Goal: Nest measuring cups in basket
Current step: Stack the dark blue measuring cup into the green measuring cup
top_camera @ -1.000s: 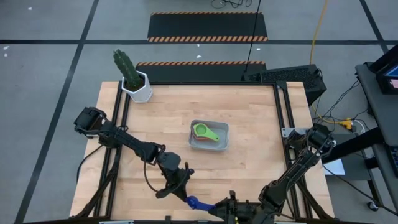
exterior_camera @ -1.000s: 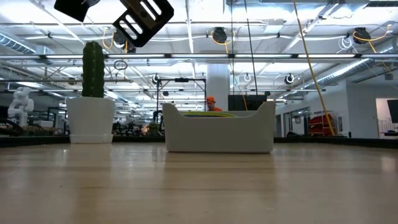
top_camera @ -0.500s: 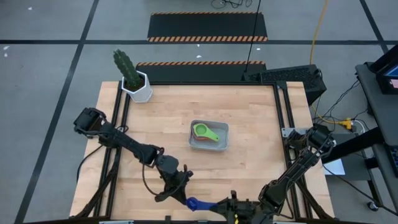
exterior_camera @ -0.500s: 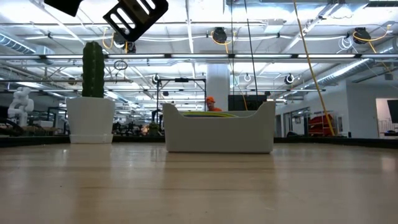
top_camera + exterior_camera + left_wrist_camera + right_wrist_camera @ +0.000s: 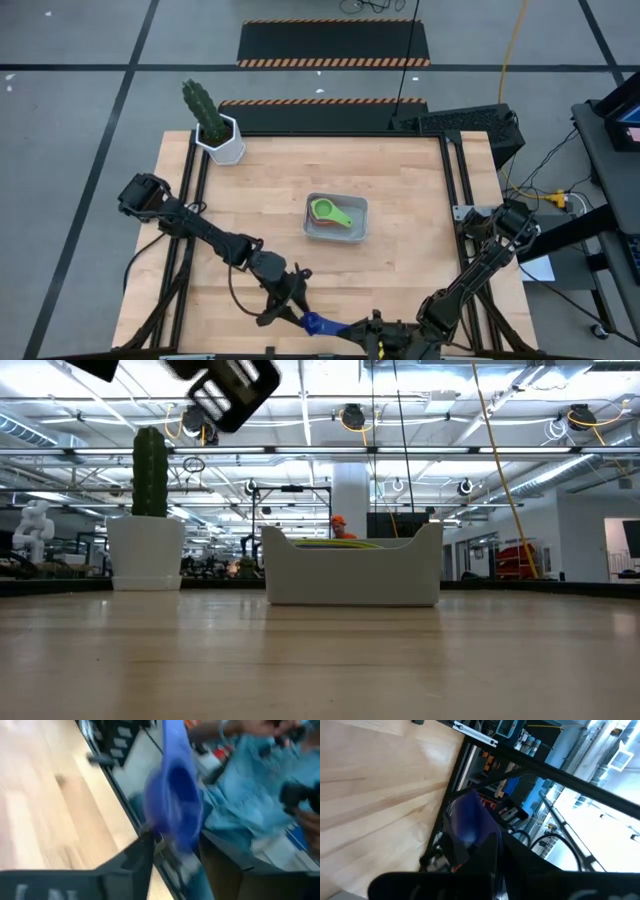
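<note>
Since the earlier frames the left gripper [image 5: 284, 312] has slid a little farther from the basket [image 5: 337, 236] toward the near table edge, letting go of the blue measuring cup [image 5: 313, 323], while the basket and its contents have stayed put. The blue cup now hangs at that near edge, well apart from the basket, between the two grippers; the right gripper [image 5: 362, 331] is clamped shut on what looks like its handle end, and the left gripper's jaws appear to be parting beside the bowl, though how wide they stand cannot be told from the blurred wrist picture. This looks like a handover from left to right. The cup is probably light, stiff plastic with a smooth, slippery surface, so the flat handle is the safest place to pinch; a grip on the round bowl could squirt it loose. Inside the basket the green measuring cup [image 5: 323, 210] lies uppermost, with a reddish cup edge [image 5: 322, 229] showing beneath it. The high view shows both arms, the basket's contents, and the cactus pot [image 5: 223, 142] at the far corner from the basket. The low view shows the cactus pot, the basket's front wall with coloured rims just above it, and a dark part of an arm overhead. The left wrist view gives the blue bowl's hollow close up; the right wrist view shows its back against the table frame.
</note>
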